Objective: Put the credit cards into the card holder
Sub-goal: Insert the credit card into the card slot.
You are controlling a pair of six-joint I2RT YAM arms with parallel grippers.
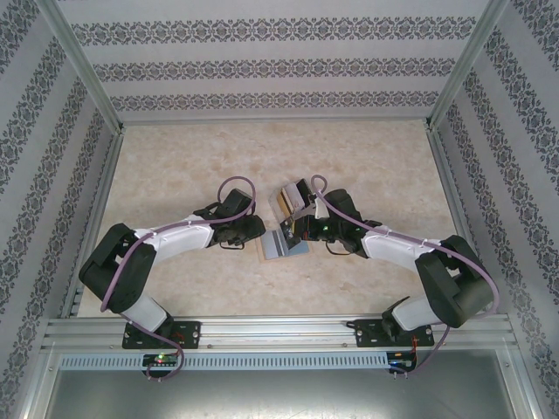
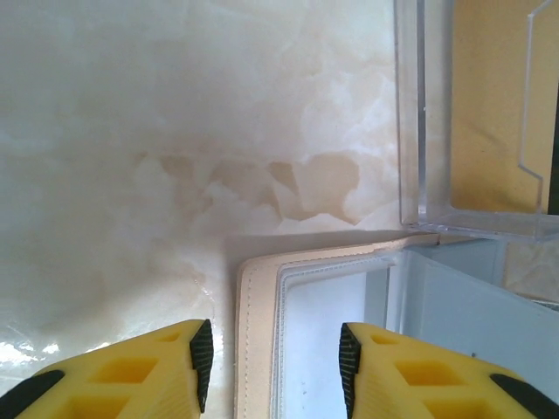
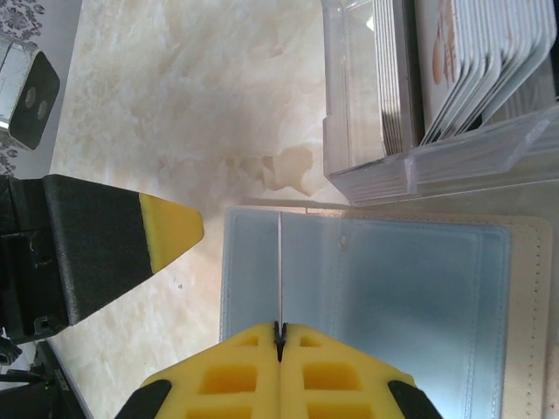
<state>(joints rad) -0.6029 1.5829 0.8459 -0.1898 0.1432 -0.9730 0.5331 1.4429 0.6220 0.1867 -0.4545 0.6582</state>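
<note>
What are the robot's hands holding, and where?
The right hand pinches the near edge of a thin sheet, seen edge-on over the open card holder; card or sleeve, I cannot tell. The left hand is open, holding nothing.

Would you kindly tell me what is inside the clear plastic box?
A row of cards stands on edge inside the box; their faces mostly hide one another.

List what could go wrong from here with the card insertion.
The right gripper pinches a card edge-on over the card holder; it may go in askew and buckle or slip. The left gripper stands open astride the holder's tan edge, so the holder may slide when pushed.
</note>
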